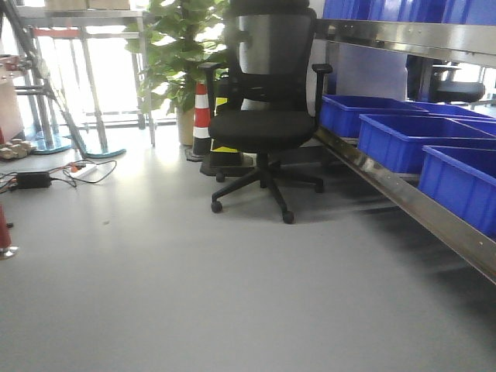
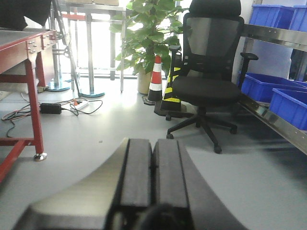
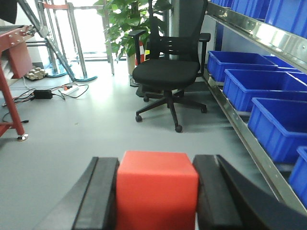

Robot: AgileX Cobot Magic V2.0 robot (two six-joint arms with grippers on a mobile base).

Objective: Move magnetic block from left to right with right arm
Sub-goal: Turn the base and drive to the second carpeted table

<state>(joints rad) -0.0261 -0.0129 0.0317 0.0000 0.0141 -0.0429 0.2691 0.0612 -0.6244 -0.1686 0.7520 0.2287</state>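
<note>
No text, label, brand, number or sign can be read in any of the three views

The magnetic block (image 3: 156, 191) is a bright-red cube with plain, smooth matte faces and crisp edges. It sits squarely between the two black fingers of the right claw (image 3: 154, 165), touching both, with its top face level and one flat face toward the wrist camera.

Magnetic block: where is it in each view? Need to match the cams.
Front-facing: not in it.
Left wrist: not in it.
Right wrist: magnetic block at bottom centre, clamped in the right gripper.
Shared landmark: black office chair, in all three views.
</note>
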